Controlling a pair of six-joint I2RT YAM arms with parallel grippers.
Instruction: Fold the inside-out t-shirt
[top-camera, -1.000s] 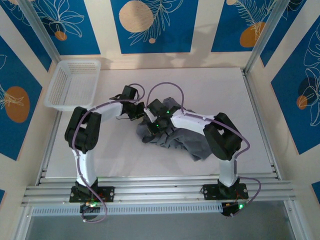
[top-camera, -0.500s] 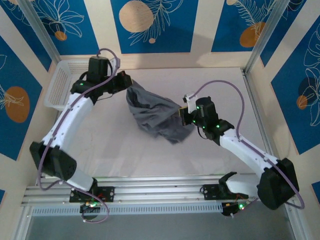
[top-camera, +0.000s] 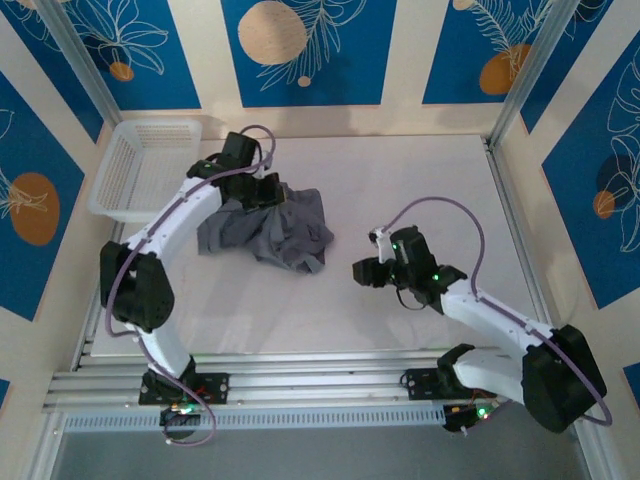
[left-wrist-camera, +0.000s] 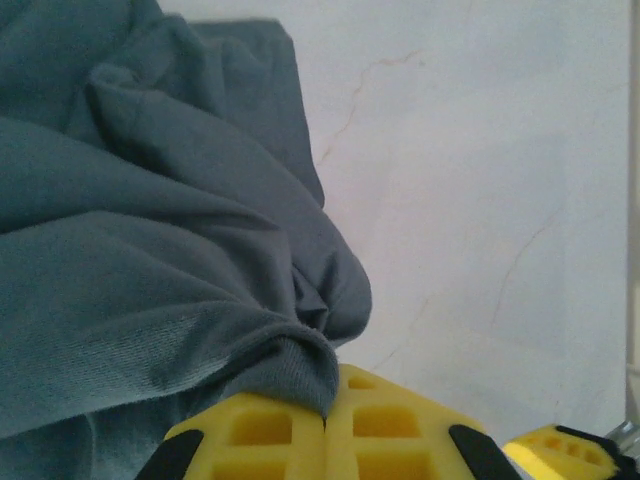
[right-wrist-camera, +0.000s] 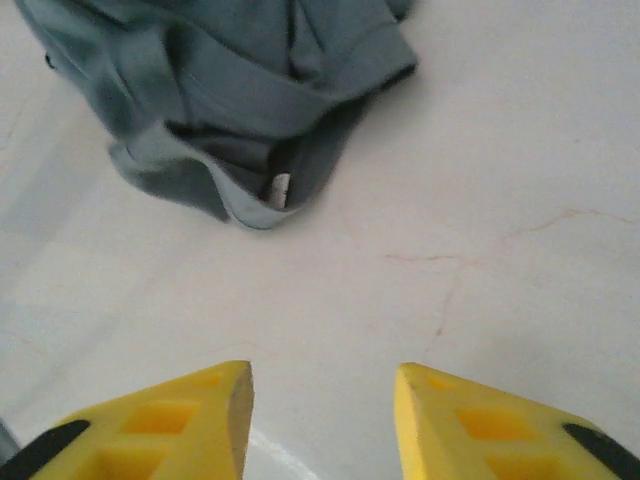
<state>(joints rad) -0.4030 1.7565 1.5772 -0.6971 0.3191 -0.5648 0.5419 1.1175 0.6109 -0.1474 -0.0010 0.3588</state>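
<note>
- Your inside-out t-shirt (top-camera: 285, 232) hangs bunched from your left gripper over the table (top-camera: 430, 180), left of its middle and toward the far edge, near the white basket (top-camera: 145, 165).
- Your left gripper (top-camera: 268, 190) sits at the shirt's far side, arm stretched forward, fingers clamped on a fold of cloth.
- Your right gripper (top-camera: 362, 272) hovers over bare table, apart from the shirt on its left, jaws parted, holding nothing.

slate-grey t-shirt (top-camera: 295, 235), white basket (top-camera: 150, 126), white table (top-camera: 420, 180)
</note>
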